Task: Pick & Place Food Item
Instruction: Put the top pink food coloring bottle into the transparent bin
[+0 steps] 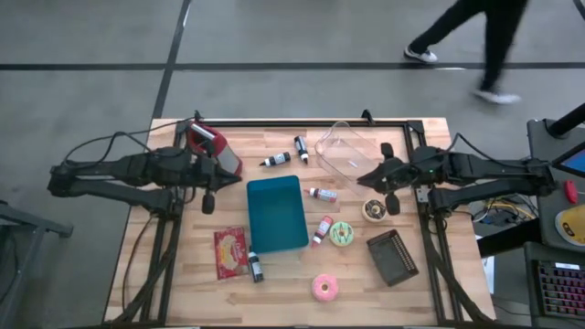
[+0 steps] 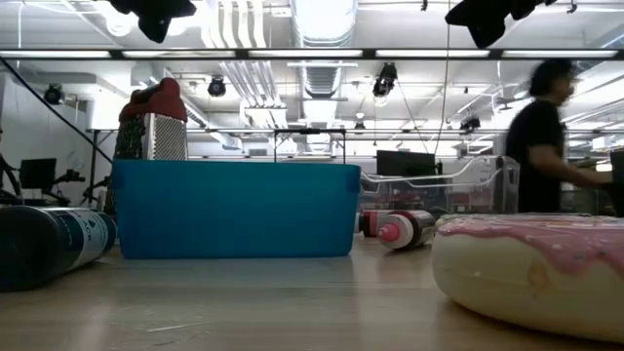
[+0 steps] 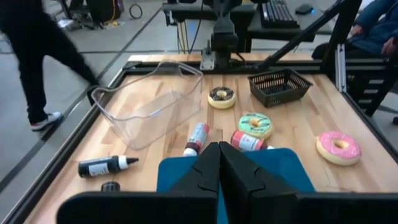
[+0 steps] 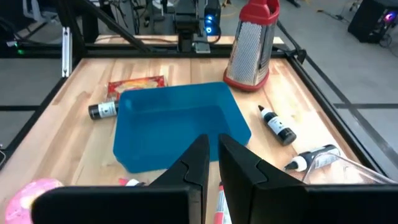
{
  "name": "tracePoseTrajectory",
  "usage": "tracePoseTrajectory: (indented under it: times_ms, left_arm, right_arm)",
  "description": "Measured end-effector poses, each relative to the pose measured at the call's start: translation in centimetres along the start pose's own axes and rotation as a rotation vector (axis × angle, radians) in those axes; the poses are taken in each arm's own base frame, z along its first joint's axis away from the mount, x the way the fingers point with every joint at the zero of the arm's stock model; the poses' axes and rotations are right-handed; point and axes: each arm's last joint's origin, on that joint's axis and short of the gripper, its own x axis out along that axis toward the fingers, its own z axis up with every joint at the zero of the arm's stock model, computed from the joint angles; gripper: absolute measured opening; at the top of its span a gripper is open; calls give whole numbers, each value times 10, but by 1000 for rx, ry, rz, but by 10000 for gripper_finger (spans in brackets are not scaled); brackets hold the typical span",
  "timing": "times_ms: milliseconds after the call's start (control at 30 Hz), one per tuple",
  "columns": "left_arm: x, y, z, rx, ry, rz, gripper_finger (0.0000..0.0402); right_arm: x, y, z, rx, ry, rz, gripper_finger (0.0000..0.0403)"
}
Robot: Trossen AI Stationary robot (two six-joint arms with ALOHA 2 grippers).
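Three toy donuts lie flat on the wooden table: a green one [image 1: 342,234], a pink one [image 1: 324,288] and a brown-topped one [image 1: 373,210]. A red snack packet [image 1: 229,252] lies flat left of the teal bin [image 1: 277,214], which stands at the table's middle. My left gripper [image 1: 236,178] hovers shut and empty just left of the bin's far left corner; its wrist view shows the fingers [image 3: 219,168] over the bin's edge. My right gripper [image 1: 363,178] hovers shut and empty right of the bin, beside the clear tub [image 1: 345,151].
A red-handled grater [image 1: 212,144] stands at the far left. Several small bottles [image 1: 275,160] [image 1: 322,194] lie around the bin. A black basket [image 1: 392,257] sits near the right edge. A person [image 1: 475,37] walks beyond the table's far edge.
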Motion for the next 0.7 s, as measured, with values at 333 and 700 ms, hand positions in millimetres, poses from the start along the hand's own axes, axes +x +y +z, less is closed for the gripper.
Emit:
tracePoseTrajectory:
  times_ms: [333,700]
  left_arm:
    - [18,-2,-4,6,73,-2,9]
    - [38,-3,-11,12,153,-4,9]
  right_arm:
    - [20,0,-5,-2,80,-2,34]
    - [40,1,-12,-8,166,-4,34]
